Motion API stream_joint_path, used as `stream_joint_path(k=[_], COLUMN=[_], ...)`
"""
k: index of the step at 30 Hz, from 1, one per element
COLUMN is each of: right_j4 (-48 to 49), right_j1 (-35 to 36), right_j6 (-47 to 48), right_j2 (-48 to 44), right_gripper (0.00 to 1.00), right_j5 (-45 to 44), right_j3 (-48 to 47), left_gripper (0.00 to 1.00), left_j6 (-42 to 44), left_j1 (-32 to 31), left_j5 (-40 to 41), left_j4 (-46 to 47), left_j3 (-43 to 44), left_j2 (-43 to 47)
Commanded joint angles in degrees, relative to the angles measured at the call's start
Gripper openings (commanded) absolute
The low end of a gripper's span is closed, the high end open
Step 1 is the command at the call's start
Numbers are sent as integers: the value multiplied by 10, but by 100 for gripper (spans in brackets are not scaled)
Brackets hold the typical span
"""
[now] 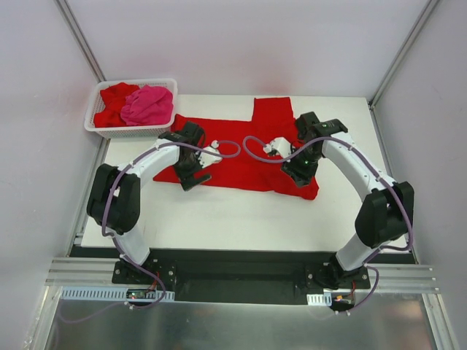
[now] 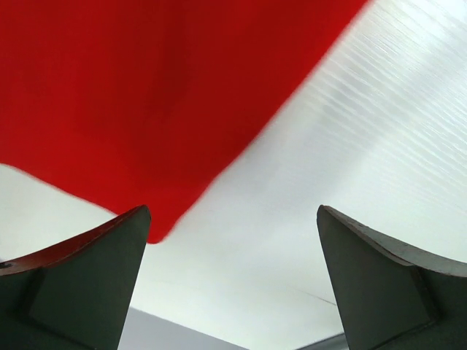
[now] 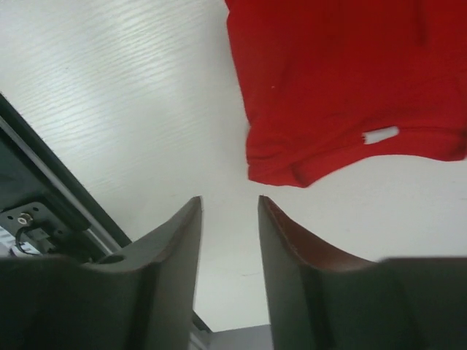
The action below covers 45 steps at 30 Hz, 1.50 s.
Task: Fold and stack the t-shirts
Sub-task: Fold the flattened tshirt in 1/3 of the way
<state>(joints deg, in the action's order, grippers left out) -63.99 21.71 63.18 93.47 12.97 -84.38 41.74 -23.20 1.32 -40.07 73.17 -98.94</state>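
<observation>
Two empty claws: left claw (image 2: 233, 215) wide open, right claw (image 3: 230, 200) barely parted, just off the red t-shirt (image 1: 244, 171) at five o'clock, likely to miss cloth.

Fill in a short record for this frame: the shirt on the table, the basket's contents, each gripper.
spread shirt: one red t-shirt, lying flat and unfolded on the table
basket: white basket at the table's far left corner, holding a crumpled pink t-shirt and a red one
left gripper: wide open, empty, at the spread shirt's near left edge
right gripper: jaws close together, nothing between them, just short of the shirt's near right corner
folded stack: none yet
</observation>
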Motion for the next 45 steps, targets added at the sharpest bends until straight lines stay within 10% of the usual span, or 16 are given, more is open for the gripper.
stream_joint_path(k=[1, 10, 45], right_j4=[53, 221, 312], right_j1=[-8, -16, -26], right_j6=[-21, -39, -6], right_j2=[-6, 37, 21], right_gripper=[46, 79, 79], right_j5=[26, -64, -205], right_j3=[46, 94, 229], left_gripper=[97, 95, 92], left_j6=[-18, 6, 39], left_j1=[3, 65, 114], left_j5=[-67, -60, -41], left_j4=[-44, -40, -18], left_j3=[-40, 7, 29], left_j2=[23, -51, -122])
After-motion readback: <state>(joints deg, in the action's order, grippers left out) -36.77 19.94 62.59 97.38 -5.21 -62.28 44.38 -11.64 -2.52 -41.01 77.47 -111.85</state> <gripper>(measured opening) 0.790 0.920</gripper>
